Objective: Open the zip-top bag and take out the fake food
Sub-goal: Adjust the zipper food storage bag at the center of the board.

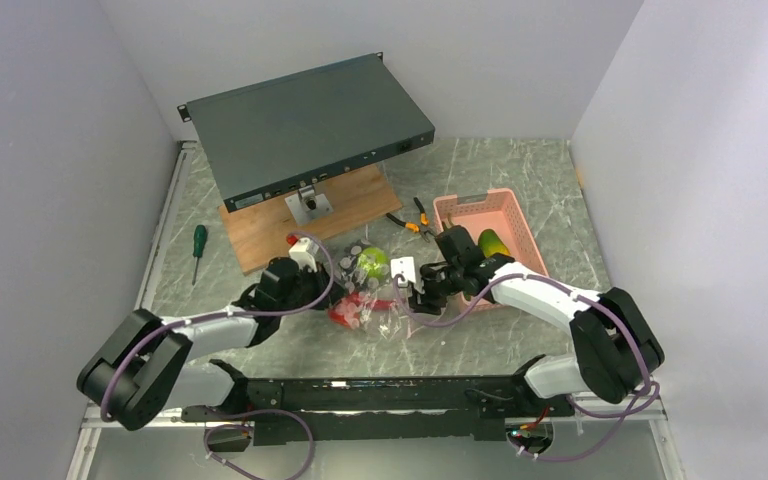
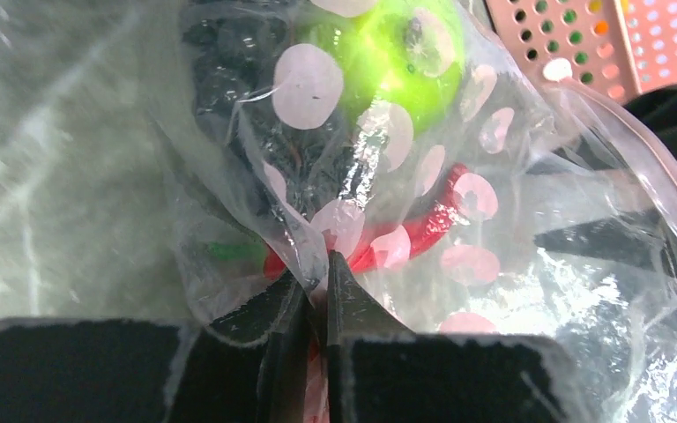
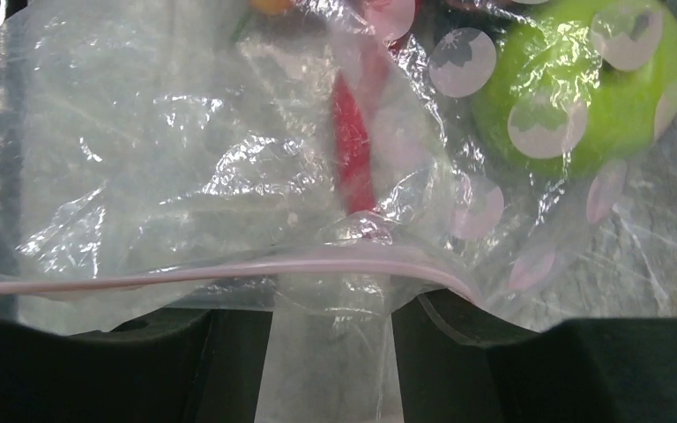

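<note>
- Black foam-faced fingers (image 2: 264, 308) fill the bottom of the left wrist view. The left end effector (image 2: 317, 273) is all but closed, with only a sliver between its tips, and it pinches a raised fold of the zip-top bag (image 2: 529, 291).
- The right end effector (image 3: 332, 308) stands about half open. A flap of the bag's film lies in the gap just below the pinkish zip strip (image 3: 229, 271). The pads do not look pressed onto it.
- The bag is clear, crinkled and glossy, printed with round pale pink dots. It lies on the bench (image 1: 520, 170) between the two end effectors, just left of the pink basket (image 1: 475, 197).
- Most of the fake food (image 1: 365, 285) is inside the bag: a smooth, shiny green apple (image 2: 379, 62), a long red piece (image 3: 353, 150) and a dark, bumpy cluster (image 2: 220, 79) that is hard to read through the film.
- A green-orange mango (image 1: 493, 244) lies in the basket, whose walls are perforated plastic.
- The left arm (image 1: 210, 328) reaches low from its base towards the bag's left side. The right arm (image 1: 550, 295) reaches in from the right, its wrist crossing the basket's near corner.
- Behind them a flat grey metal unit (image 1: 305, 125) rests tilted on a wooden board (image 1: 360, 195). Orange-handled pliers (image 1: 410, 220) and a green-handled screwdriver (image 1: 198, 245) lie on the marbled bench.
</note>
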Controlling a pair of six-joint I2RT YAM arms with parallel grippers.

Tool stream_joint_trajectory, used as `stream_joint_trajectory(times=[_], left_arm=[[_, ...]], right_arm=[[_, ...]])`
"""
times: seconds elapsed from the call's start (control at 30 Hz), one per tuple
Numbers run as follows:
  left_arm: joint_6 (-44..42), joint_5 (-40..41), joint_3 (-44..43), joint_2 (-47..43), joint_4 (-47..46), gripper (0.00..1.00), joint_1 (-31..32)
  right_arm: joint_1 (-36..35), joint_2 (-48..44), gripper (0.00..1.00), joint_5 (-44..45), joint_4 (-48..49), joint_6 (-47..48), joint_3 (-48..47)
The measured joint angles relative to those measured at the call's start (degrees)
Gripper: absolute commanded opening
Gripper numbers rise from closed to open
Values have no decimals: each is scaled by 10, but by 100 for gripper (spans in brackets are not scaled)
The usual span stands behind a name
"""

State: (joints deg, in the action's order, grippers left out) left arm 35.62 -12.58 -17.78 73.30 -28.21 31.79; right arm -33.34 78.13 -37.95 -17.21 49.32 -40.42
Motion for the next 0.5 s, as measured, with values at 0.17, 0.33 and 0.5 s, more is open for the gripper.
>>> stream_joint_trajectory(times=[0.17,0.33,0.5], left_arm=[[41,-12,38,-47,7,13,28],[68,-14,58,-73,14,13,41],[87,-17,63,-67,5,13,46]], right_arm=[[-46,7,55,22,-2,17,0],[-72,31,56,42,-11,34,-7],[-96,67,51,77,-16,37,-26]])
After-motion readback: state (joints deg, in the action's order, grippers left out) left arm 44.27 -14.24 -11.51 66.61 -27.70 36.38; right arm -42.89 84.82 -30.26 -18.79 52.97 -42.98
